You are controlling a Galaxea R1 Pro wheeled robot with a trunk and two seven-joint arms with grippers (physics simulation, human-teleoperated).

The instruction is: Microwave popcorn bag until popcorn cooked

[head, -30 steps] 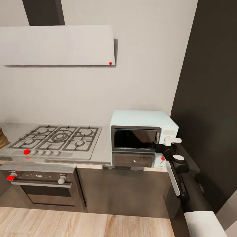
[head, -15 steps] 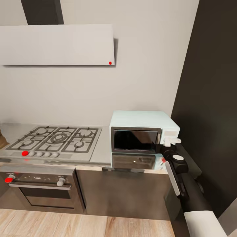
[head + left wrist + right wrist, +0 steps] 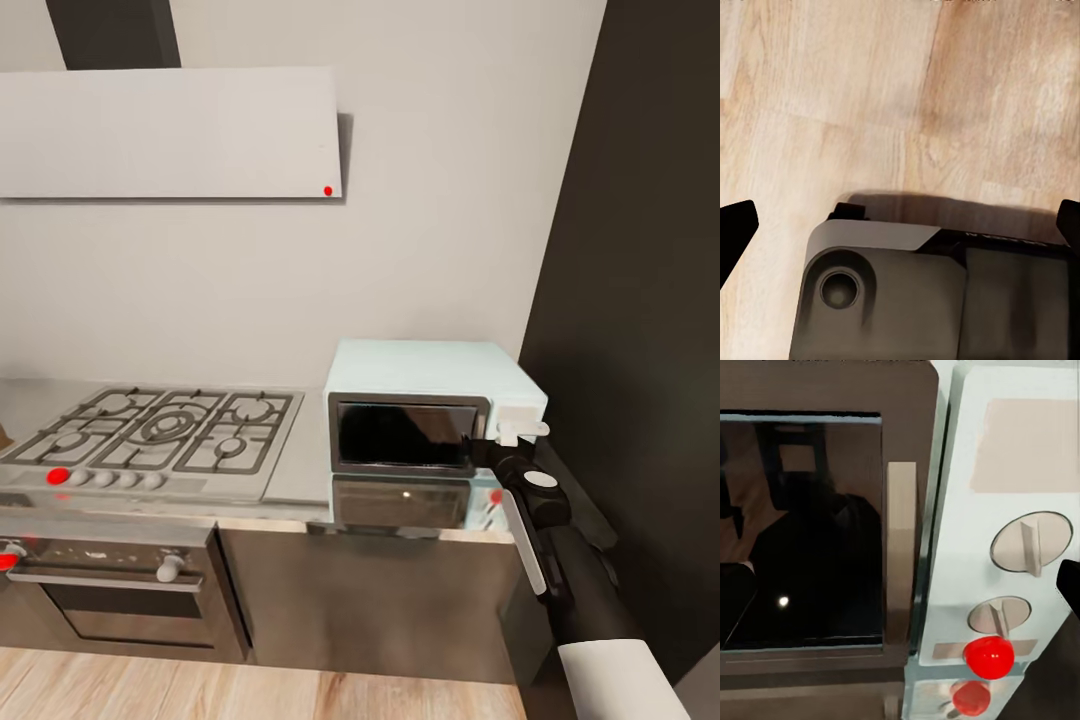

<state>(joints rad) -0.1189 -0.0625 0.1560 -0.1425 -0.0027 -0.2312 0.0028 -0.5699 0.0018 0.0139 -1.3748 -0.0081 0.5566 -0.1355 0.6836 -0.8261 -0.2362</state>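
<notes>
From the head camera I see the pale mint-blue microwave (image 3: 430, 415) at centre right of the frame, standing on the glossy grey countertop (image 3: 300, 470) against the grey wall, with its dark glass door (image 3: 405, 433) closed and its front mirrored in the slab below. My right arm rises from the lower right corner, and the right gripper (image 3: 520, 430) sits just in front of the microwave's right front corner, at the control panel; from this view I cannot tell whether it touches the panel. In the right wrist camera the door (image 3: 802, 521) occupies the left half of the frame, its beige vertical handle (image 3: 901, 551) stands at centre, and the cream control panel (image 3: 1020, 510) lies to the right with two round dials (image 3: 1030, 542) and a red button (image 3: 988, 655) near the lower right. Dark finger tips (image 3: 1069, 581) show at the left and right edges of that frame, spread wide apart with nothing between them, so the right gripper is released. In the left wrist camera the left gripper's dark finger tips (image 3: 735, 229) likewise sit at opposite edges, released, above the wood floor (image 3: 900, 97) and a grey part of the robot (image 3: 930, 300). To the left of the microwave in the head view lies the steel gas hob (image 3: 160, 435), with the oven (image 3: 110, 590) under it at lower left and the white hood (image 3: 170, 135) at upper left. A dark tall panel (image 3: 640, 300) fills the right side.
</notes>
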